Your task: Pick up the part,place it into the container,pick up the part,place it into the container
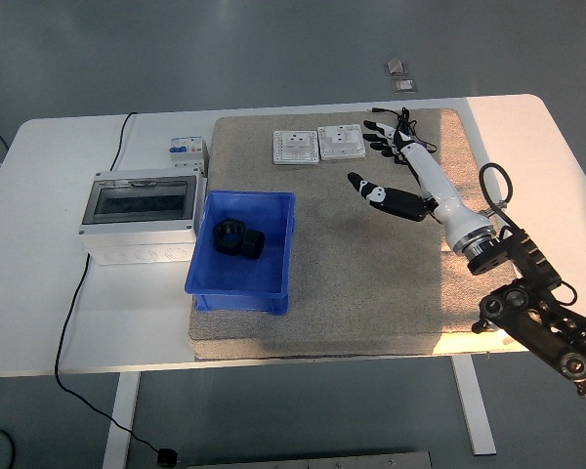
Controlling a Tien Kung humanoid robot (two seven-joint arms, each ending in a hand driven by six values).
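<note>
A blue bin [273, 210] sits on the left part of the grey mat. Two black parts [237, 237] lie side by side inside it. My right hand [373, 161] is white with black fingers, spread open and empty. It hovers over the mat's far right area, well away from the bin. It covers the spot where a black adapter lay; only the adapter's thin cable [390, 111] shows past the fingers. The left arm is out of view.
Two white socket panels [317, 145] lie at the mat's [352, 283] far edge, just left of my hand. A grey junction box with a clear lid [142, 205] and a small breaker [186, 151] stand left of the bin on the white table [49, 293].
</note>
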